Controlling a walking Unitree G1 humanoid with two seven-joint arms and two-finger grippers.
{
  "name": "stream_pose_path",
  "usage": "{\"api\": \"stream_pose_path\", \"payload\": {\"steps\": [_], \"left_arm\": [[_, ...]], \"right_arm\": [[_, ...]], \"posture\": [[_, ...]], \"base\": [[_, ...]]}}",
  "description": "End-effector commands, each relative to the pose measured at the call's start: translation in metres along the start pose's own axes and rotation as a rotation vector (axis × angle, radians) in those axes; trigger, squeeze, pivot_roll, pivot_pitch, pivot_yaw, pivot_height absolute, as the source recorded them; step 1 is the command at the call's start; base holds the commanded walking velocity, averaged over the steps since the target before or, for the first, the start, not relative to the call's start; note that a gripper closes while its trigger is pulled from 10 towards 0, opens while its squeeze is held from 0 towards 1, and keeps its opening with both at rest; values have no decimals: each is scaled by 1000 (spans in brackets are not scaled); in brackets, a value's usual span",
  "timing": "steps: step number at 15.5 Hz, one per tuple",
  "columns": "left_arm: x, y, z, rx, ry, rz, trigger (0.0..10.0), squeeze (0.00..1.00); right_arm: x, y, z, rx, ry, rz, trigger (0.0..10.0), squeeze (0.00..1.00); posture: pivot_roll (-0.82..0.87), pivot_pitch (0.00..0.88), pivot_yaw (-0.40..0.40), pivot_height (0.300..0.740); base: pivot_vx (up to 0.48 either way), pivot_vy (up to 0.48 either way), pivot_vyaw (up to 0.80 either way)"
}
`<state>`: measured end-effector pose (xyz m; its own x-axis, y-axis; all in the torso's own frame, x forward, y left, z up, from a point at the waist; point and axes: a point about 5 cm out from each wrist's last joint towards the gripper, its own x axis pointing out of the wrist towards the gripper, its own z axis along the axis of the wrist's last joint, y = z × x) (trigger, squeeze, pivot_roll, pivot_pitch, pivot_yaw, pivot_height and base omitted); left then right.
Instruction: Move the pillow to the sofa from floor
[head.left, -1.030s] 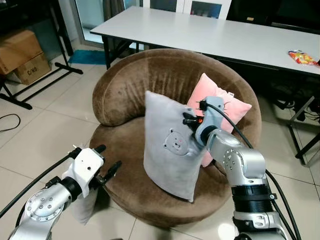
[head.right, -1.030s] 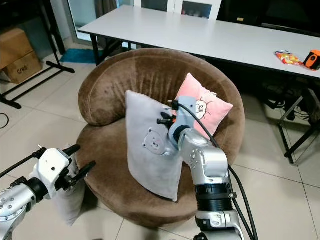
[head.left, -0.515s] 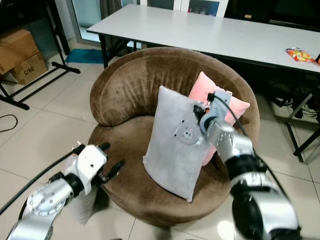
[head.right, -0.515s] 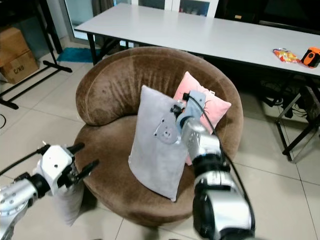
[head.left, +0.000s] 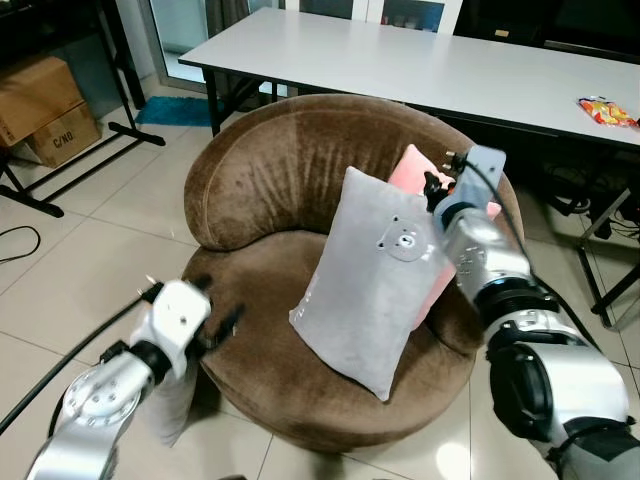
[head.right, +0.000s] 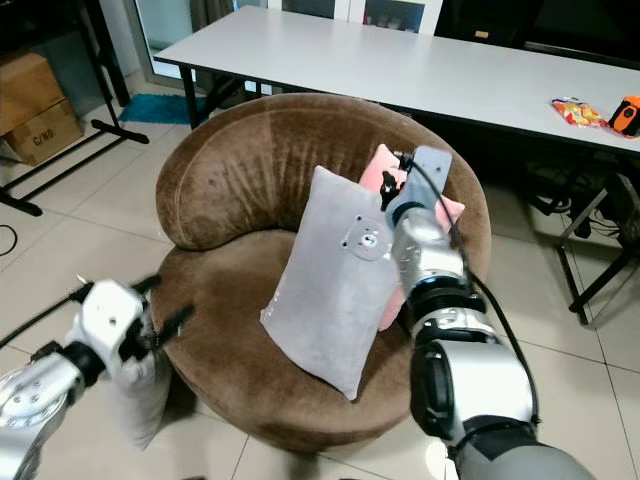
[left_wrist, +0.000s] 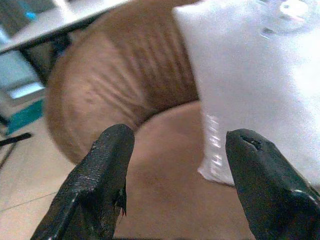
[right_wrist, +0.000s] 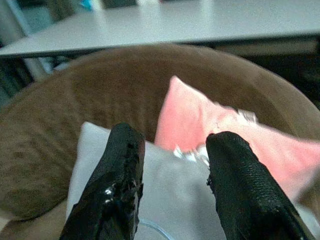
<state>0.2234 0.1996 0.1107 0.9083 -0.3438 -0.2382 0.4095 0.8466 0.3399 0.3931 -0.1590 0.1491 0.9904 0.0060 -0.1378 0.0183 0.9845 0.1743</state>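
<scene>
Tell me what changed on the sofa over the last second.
The right gripper pushed the grey pillow back against the pink pillow, then let go and now sits open above its top edge. The left gripper stayed open by the sofa front.

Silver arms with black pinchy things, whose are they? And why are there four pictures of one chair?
They belong to a walking robot. The two wide pictures come from cameras in its head, like two eyes looking down, so you see its own left arm and right arm. The two close-up pictures come from small cameras on its wrists, looking along the black fingers of its jaws.

In front of it is a round brown sofa. A grey pillow with a little bear on it stands on the seat, leaning on a pink pillow. Behind is a long white table.

The right jaws are up by the grey pillow's top edge, spread apart. The left jaws are open too, near the sofa's front, holding nothing.
</scene>
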Motion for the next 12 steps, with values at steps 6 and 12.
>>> {"api": "stream_pose_path", "payload": {"steps": [6,12], "left_arm": [[-8,1,0,-14,7,193,10000,0],[-6,4,9,-43,-31,270,10000,0]], "right_arm": [[-68,15,-43,-106,-20,202,10000,0],[-105,17,-64,-78,71,147,10000,0]], "posture": [[-71,0,-54,740],[-80,0,-48,740]], "base": [[0,188,0],[0,396,0]]}}
